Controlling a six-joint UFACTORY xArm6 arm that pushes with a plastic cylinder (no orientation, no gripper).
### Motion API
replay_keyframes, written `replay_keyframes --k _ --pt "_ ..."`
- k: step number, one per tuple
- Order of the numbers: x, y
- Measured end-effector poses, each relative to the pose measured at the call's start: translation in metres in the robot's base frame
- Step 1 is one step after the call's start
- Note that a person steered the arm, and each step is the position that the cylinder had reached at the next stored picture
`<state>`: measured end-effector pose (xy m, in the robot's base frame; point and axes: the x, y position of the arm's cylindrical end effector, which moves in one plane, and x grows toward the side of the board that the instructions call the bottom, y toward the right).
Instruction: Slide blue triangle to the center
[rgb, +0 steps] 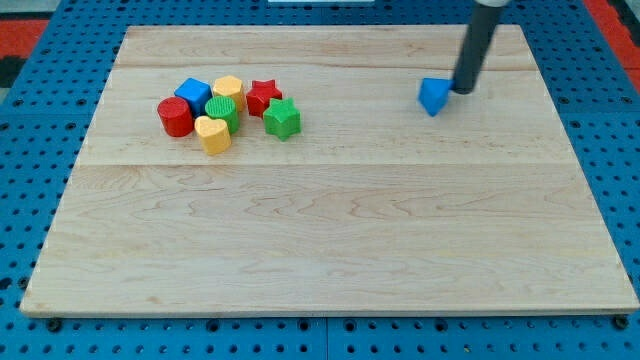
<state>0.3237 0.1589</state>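
A pale wooden board (330, 230), made of long planks with a fine grain running from the view's left to its right, fills most of the picture. It lies on a blue pegboard table (30, 180) dotted with rows of small holes, and a strip of red shows at the view's top corners.

A straight dark rod (478, 45) with a matte finish comes down from the view's top right. It carries no jaws, so it has hold of nothing. My tip (463, 90) rests on the board just to the right of the blue triangle (433, 96), touching it or very nearly so. That smooth, sharp-edged block sits in the board's upper right part, well away from the middle.

The other blocks are bunched together at the upper left: a red cylinder (175, 116), a blue cube (193, 95), a yellow hexagon-like block (228, 90), a red star (263, 96), a green star (282, 118), a ribbed green round block (223, 110) and a yellow heart-like block (212, 133). All look like painted wood, and most touch a neighbour.
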Motion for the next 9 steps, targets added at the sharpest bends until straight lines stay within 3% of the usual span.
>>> replay_keyframes --k 1,2,3,5,7,8,9 --pt "0.066 -0.032" --pt "0.089 -0.084" --pt "0.085 -0.01" --pt "-0.003 0.043" --pt "0.054 -0.071" --pt "0.055 -0.076" --pt "0.03 -0.022"
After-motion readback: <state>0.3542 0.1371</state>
